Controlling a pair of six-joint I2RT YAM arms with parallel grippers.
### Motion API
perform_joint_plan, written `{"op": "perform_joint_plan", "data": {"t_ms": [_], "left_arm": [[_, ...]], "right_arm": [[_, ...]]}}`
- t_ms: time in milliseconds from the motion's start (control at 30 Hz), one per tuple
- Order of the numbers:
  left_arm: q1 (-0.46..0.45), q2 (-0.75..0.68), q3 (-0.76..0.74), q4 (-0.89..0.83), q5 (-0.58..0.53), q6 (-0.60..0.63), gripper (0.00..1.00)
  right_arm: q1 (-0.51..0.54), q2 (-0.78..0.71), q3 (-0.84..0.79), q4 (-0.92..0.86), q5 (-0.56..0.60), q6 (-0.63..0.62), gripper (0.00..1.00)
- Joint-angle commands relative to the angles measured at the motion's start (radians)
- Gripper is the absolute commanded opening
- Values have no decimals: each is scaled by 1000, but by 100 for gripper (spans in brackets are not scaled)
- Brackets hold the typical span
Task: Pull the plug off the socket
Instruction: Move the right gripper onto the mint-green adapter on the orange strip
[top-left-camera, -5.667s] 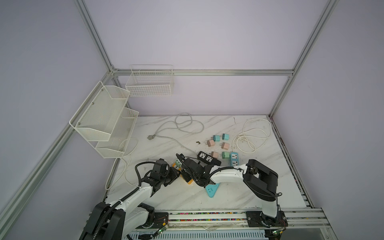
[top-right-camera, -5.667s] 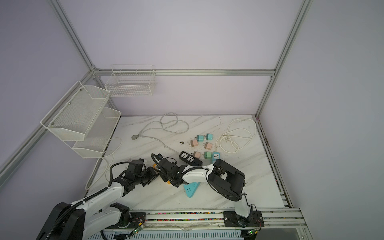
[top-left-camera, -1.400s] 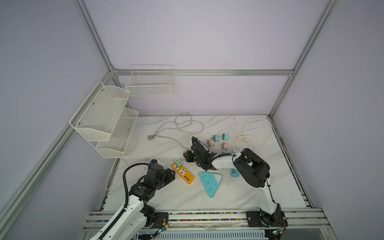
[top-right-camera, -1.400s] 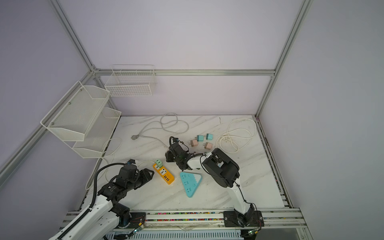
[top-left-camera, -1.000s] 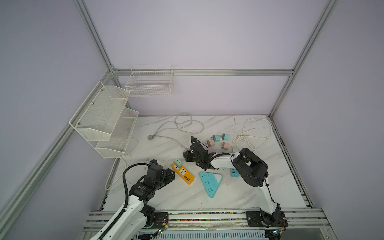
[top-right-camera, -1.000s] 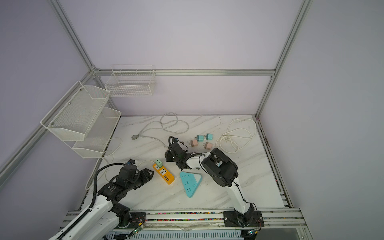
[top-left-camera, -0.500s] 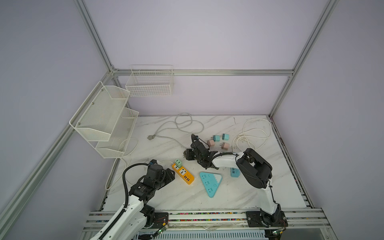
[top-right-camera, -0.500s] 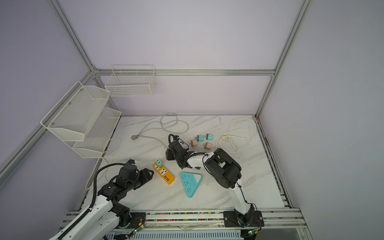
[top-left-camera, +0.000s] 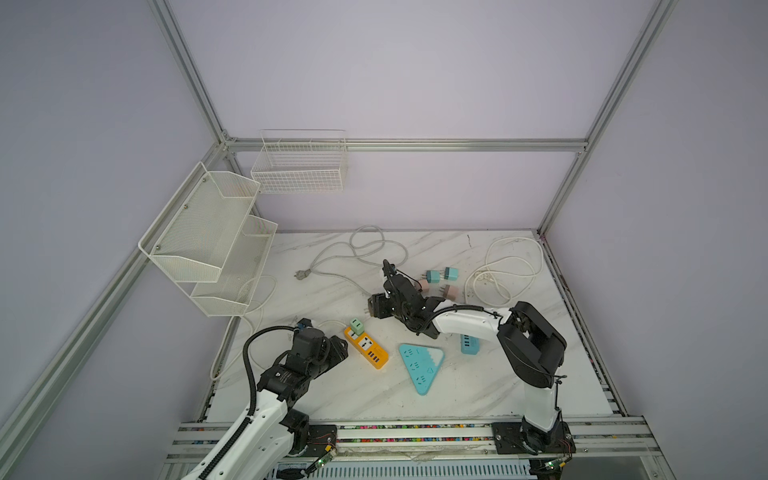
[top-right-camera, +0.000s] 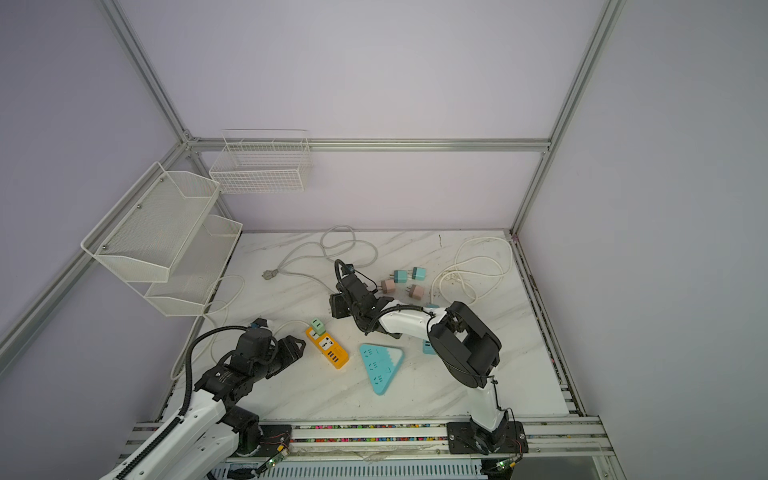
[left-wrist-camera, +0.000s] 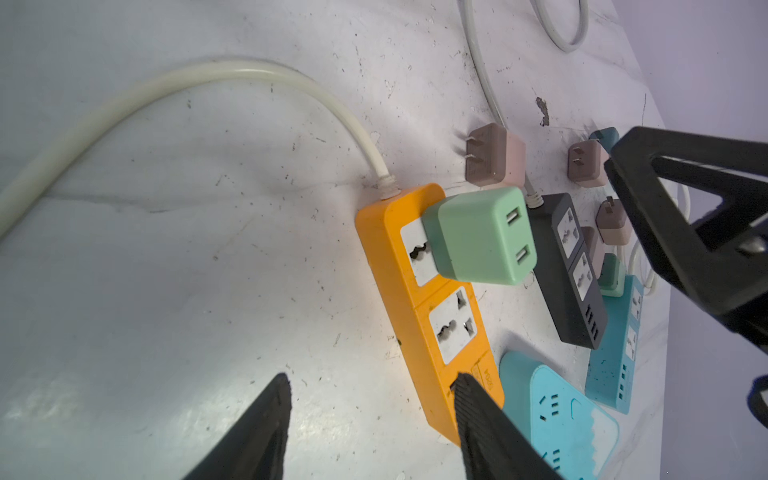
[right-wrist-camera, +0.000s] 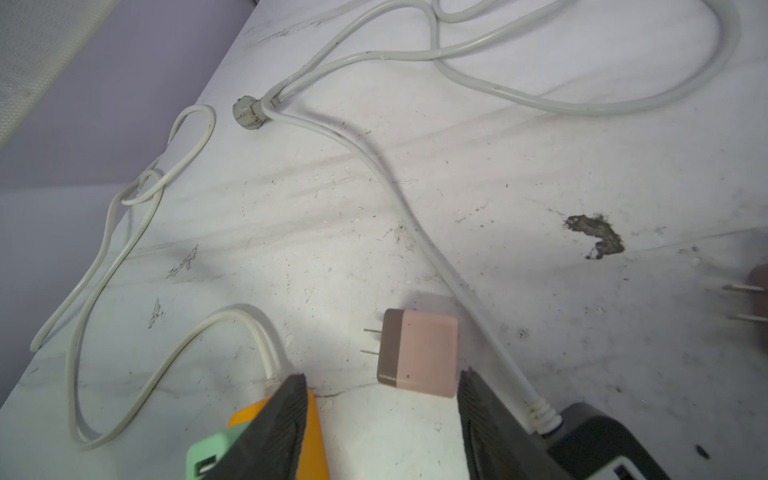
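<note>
While seated in orange power strip (top-left-camera: 370, 353), lower centre-left of frame, green plug (top-left-camera: 356, 325): not yet pulled. Left gripper (left-wrist-camera: 371, 386): wide, empty, aimed at strip's end, likely to pin it. Right gripper (right-wrist-camera: 382, 376): wide, above loose pink plug (right-wrist-camera: 419, 353).

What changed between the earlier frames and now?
The right gripper moved from the orange power strip toward the back of the table, then opened, leaving the pink plug lying on the table. The left gripper drew back from the strip. The green plug stays plugged in.
</note>
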Motion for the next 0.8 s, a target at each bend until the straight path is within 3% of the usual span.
{"op": "perform_joint_plan", "data": {"t_ms": [0,367,767], "left_arm": [[15,5,83,36,-19,28,63],[46,16,68,64,-28,36,64],[74,19,47,77,-42,17,64]], "right_arm": [[34,-31,55,-137,13,-71,62],[176,27,169,-288,114,-156,64],[193,155,269,-311,148,-147,64]]}}
